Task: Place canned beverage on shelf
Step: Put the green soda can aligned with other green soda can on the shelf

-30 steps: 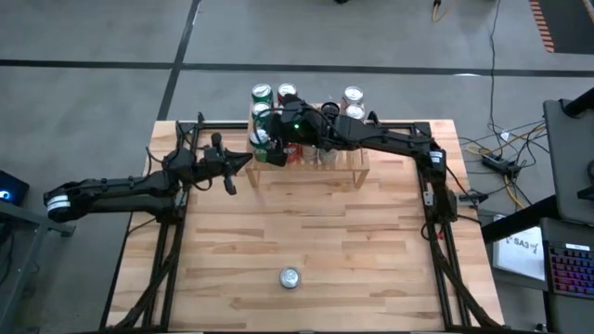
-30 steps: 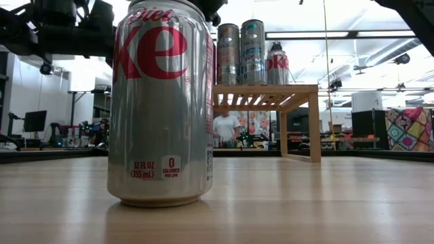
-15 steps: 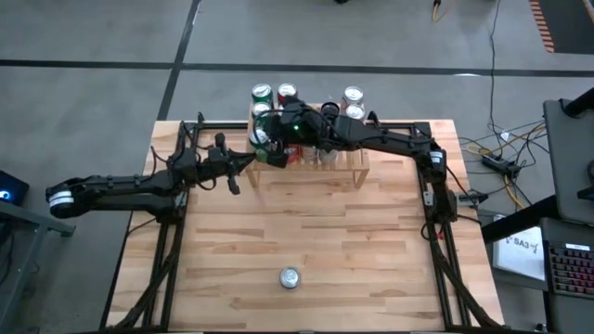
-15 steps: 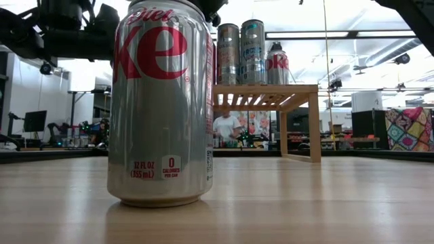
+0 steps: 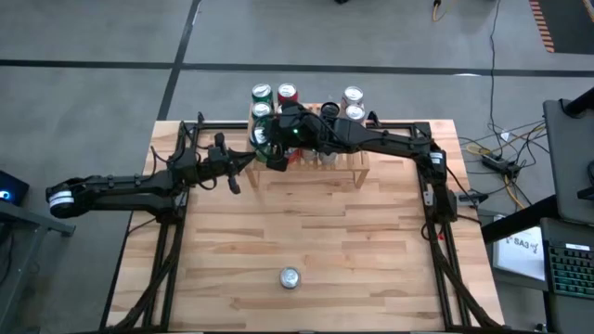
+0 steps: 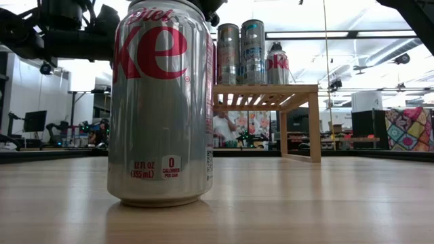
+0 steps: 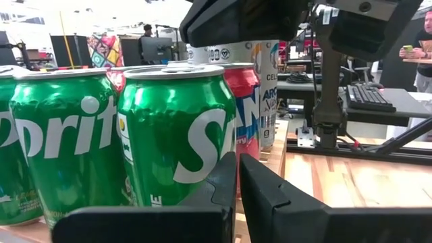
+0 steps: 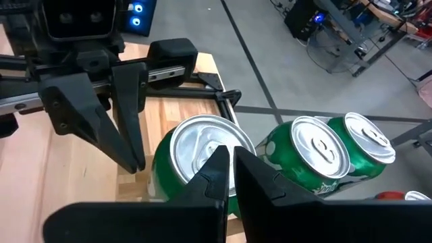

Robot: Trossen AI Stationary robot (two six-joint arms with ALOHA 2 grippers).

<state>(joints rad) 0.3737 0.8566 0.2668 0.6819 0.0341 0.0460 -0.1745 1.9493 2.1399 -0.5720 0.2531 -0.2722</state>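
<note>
Table [image 5: 306,232]: light wood planks, carrying the shelf at its far edge and one loose can near its front edge.

Shelf [image 5: 357,167]: low slatted wood rack, sitting along the far edge at centre. Cans are standing upright on it, crowded toward its left end, with two more further right.

Right arm: reaching in from the right across the shelf top. Right claw [image 5: 276,148] is hovering over the left end of the shelf, its fingers pressed together and gripping nothing. In the right wrist view its tips are hanging just above the silver lid of a green can [image 8: 202,152], with two more green cans beside it.

Left arm: stretching in from the left. Left claw [image 5: 232,173] is waiting just beside the shelf's left end, fingers closed on nothing, pointing at the green cans.

Loose can [image 5: 290,276]: silver with red lettering, standing upright, long axis vertical, near the table's front edge at centre, well apart from both claws. It is lying toward the front, away from the shelf; neither arm is clearly nearer, the left perhaps slightly. Judgement: either claw would have to open and travel forward to take it.
</note>
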